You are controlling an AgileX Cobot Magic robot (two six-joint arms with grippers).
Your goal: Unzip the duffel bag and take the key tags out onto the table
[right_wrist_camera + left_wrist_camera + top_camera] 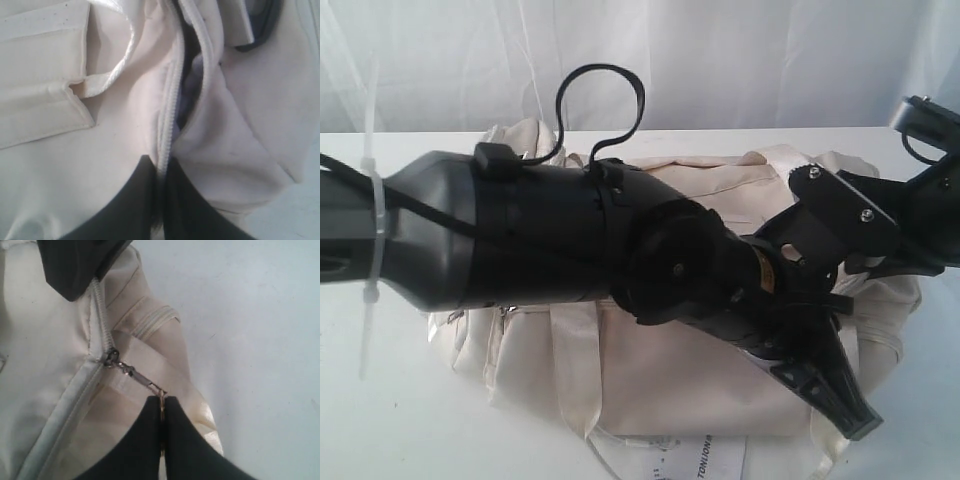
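The cream duffel bag (650, 370) lies on the white table (400, 420), largely covered by my left arm, which crosses over it. At the bag's right end my left gripper (162, 401) is shut on the metal zipper pull (148, 384), which hangs from the slider (111, 358). My right gripper (159, 167) is shut on the bag's zipper edge (170, 115). Beyond it the zipper gapes a little onto a dark inside (187, 95). The key tags are hidden. In the exterior view the left gripper (855, 422) points down at the bag's right end.
A white printed paper tag (705, 460) lies at the bag's front edge. The right arm (920, 220) comes in from the right, above the bag. A white curtain (720, 60) hangs behind the table. Satin strap handles (570, 360) drape down the bag's front.
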